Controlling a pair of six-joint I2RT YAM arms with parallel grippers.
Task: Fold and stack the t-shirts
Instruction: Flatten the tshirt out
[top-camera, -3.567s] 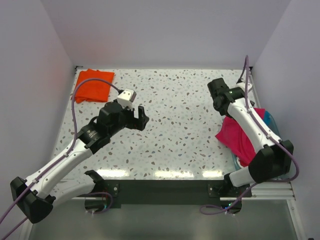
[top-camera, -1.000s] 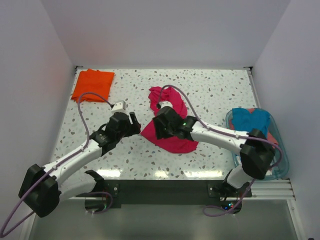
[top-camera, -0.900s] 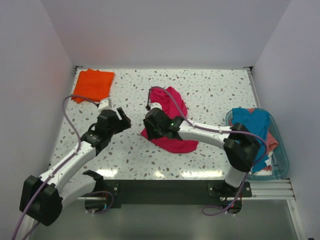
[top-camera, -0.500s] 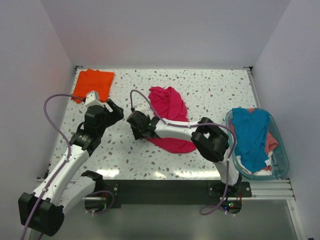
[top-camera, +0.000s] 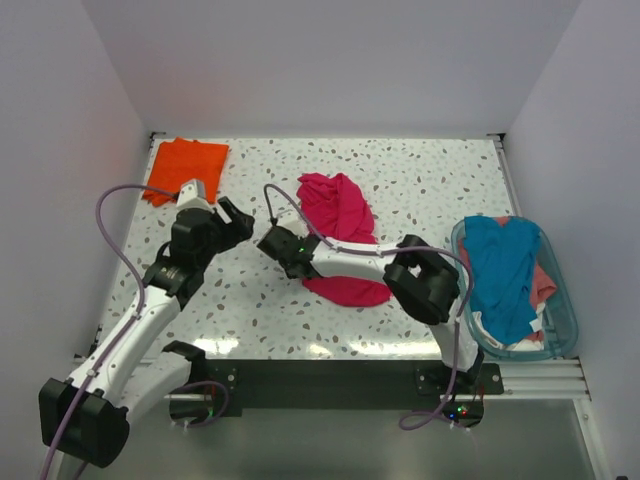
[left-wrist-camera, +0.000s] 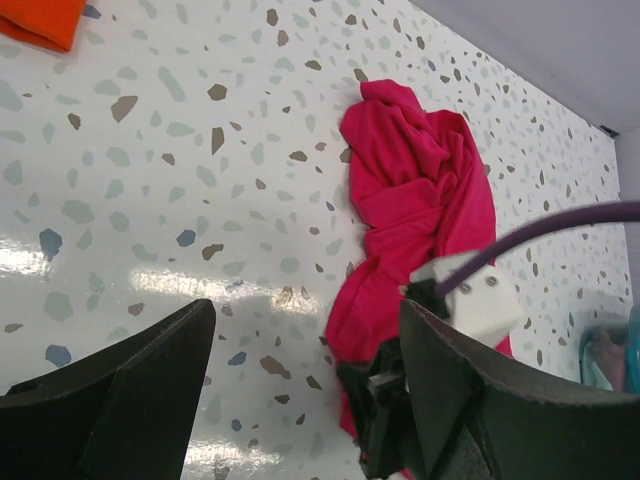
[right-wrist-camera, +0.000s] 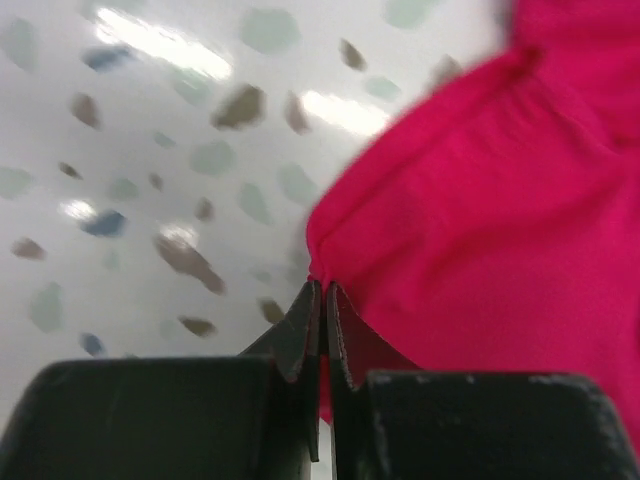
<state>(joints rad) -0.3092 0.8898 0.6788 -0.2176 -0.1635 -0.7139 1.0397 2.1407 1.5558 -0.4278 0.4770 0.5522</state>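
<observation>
- The orange t-shirt (top-camera: 187, 170) is found folded flat at the 10 o'clock corner of the tabletop (top-camera: 430, 180), close beside the left gripper.
- The left gripper (top-camera: 237, 215) is noted as released: its jaws stand wide apart over bare tabletop and nothing is held. It is placed between the orange t-shirt and the magenta-red t-shirt (top-camera: 340, 210), at about 9 o'clock of the latter.
- The right gripper (right-wrist-camera: 322, 292) is seen clenched, with its fingers pressed together on the edge of the magenta-red t-shirt at that garment's 8 o'clock side. The pinch is confirmed in the right wrist view, where the cloth edge meets the fingertips. The right arm is laid across the garment from 4 o'clock.
- The magenta-red t-shirt is observed crumpled and unfolded near the middle of the tabletop, stretched from 12 o'clock toward 5 o'clock.
- A clear blue-rimmed tub (top-camera: 572, 325) is located at the 4 o'clock edge of the tabletop. The teal-blue t-shirt (top-camera: 500, 265) is draped on top of its contents. The salmon-pink t-shirt (top-camera: 544, 282) is partly covered by it and shows at its 3 o'clock side.
</observation>
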